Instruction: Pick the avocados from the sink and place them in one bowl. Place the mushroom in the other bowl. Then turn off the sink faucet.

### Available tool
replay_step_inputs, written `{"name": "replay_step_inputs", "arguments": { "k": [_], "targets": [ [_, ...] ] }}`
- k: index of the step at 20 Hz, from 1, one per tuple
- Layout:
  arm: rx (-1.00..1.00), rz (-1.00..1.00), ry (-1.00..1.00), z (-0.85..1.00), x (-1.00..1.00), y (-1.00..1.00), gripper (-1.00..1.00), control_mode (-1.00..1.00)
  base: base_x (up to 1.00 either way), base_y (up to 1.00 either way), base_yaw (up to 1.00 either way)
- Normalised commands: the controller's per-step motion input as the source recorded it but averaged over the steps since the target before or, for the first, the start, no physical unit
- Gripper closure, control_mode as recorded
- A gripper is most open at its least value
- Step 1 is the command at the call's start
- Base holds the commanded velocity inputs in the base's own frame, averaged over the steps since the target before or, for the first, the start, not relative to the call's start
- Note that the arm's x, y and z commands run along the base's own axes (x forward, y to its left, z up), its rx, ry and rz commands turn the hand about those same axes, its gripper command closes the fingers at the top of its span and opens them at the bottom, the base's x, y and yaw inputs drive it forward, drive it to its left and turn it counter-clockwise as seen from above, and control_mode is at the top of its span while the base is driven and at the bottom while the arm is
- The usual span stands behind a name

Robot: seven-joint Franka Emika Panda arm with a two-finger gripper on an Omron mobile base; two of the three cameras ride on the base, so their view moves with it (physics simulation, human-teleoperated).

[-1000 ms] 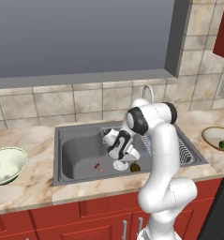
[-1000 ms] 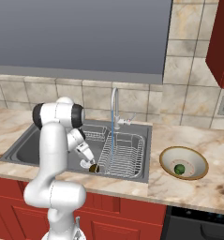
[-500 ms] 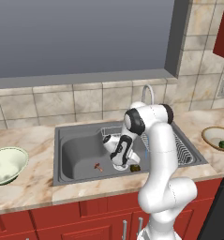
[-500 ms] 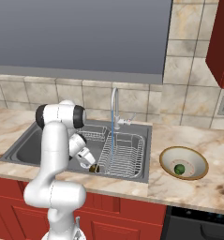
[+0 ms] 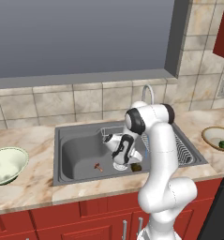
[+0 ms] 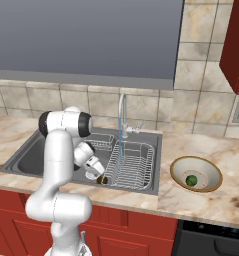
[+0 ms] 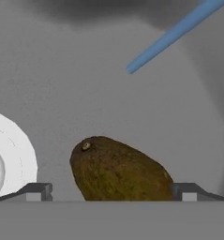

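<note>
Gripper (image 7: 111,192) jaws wide, straddling 1 dark olive-brown oval avocado (image 7: 119,172) on grey metal sink (image 7: 85,98) floor, beside round white drain (image 7: 10,157).

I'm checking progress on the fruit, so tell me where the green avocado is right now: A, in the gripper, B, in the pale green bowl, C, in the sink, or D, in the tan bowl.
D: the green avocado lies inside the tan bowl on the counter right of the sink, while the open gripper straddles the brown avocado on the sink floor.
</note>
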Motion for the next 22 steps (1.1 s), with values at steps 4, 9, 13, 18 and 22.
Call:
{"name": "replay_step_inputs", "arguments": {
  "k": [4, 9, 13, 18, 22],
  "targets": [
    [0.00, 0.00, 0.00, -0.12, -0.10, -0.26, -1.00, -1.00, 0.00, 0.00, 0.00],
    [0.00, 0.00, 0.02, -0.18, -0.19, -0.15, -1.00, -1.00, 0.00, 0.00, 0.00],
    [0.00, 0.00, 0.03, -0.22, -0.18, -0.07, -1.00, -1.00, 0.00, 0.00, 0.00],
    [0.00, 0.00, 0.04, -0.28, -0.07, -0.01, 1.00, -1.00, 0.00, 0.00, 0.00],
    [-0.01, 0.00, 0.03, -0.33, 0.00, 0.00, 1.00, -1.00, 0.00, 0.00, 0.00]
  ]
}}
